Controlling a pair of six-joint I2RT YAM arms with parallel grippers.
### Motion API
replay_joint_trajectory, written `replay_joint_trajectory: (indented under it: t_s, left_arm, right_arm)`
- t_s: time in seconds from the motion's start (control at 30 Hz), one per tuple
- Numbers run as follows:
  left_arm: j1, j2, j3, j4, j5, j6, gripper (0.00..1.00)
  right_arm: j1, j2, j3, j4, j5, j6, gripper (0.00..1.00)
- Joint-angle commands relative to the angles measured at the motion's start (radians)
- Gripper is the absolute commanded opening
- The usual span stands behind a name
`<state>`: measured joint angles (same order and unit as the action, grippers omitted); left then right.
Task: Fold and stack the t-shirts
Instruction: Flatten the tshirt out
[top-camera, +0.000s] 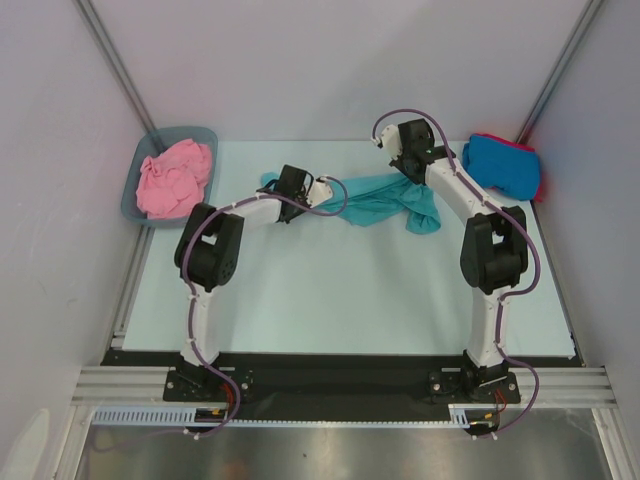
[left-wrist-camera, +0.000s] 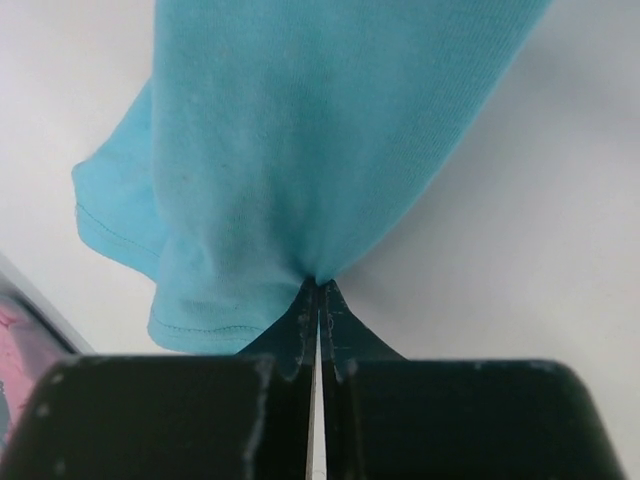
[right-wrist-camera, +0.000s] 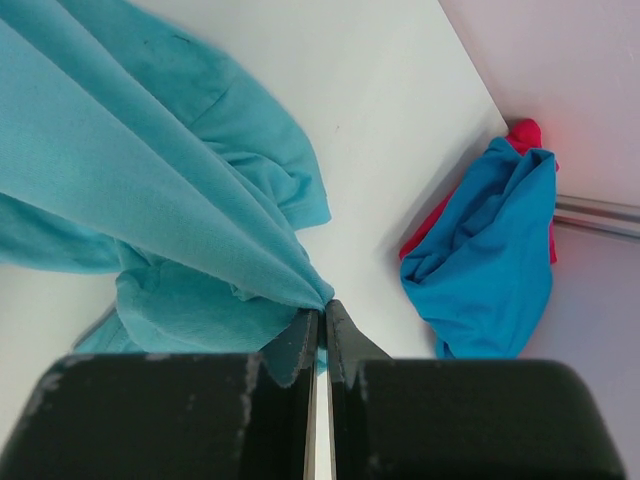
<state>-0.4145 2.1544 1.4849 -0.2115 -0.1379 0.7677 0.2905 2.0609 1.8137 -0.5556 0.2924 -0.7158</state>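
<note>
The left gripper (left-wrist-camera: 318, 287) is pinching a gathered fold of the teal t-shirt (top-camera: 375, 200), its jaws all but touching, and the right gripper (right-wrist-camera: 322, 305) is nipping another fold the same way. Pale walls (top-camera: 320, 60) are enclosing the pale green table (top-camera: 350, 290). The teal shirt is stretching between the grippers over the table's far middle. The pink t-shirt (top-camera: 172, 178) is sitting heaped in the grey-blue tub (top-camera: 133, 195) at far left. At far right, the bright blue t-shirt (top-camera: 500, 165) is lying over the red t-shirt (right-wrist-camera: 522, 134). Both arms are reaching forward, elbows raised.
</note>
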Motion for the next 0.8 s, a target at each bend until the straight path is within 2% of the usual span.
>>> replay_joint_trajectory:
  t_s: [0.0,0.23,0.33,0.5,0.63,0.77]
  left_arm:
    - [0.006,-0.077,0.029,-0.017,0.027,-0.005,0.0]
    - [0.013,-0.237,0.098,0.073,-0.129,-0.035,0.0]
    - [0.022,-0.263,0.172,0.035,-0.172,-0.021,0.0]
    - [0.031,-0.327,0.196,0.001,-0.166,0.019,0.01]
    - [0.048,-0.363,0.245,-0.127,-0.1,0.01,0.0]
    - [0.051,-0.427,0.203,-0.216,-0.023,0.033,0.0]
  right_arm:
    - [-0.008,-0.018,0.016,0.042,0.044,-0.013,0.03]
    - [-0.016,-0.027,0.019,0.043,0.047,-0.013,0.03]
    - [-0.017,-0.035,0.033,0.001,0.004,-0.001,0.03]
    - [-0.037,-0.056,0.074,-0.085,-0.085,0.039,0.03]
    - [-0.07,-0.081,0.134,-0.225,-0.215,0.044,0.03]
    - [-0.093,-0.122,0.138,-0.314,-0.314,0.018,0.03]
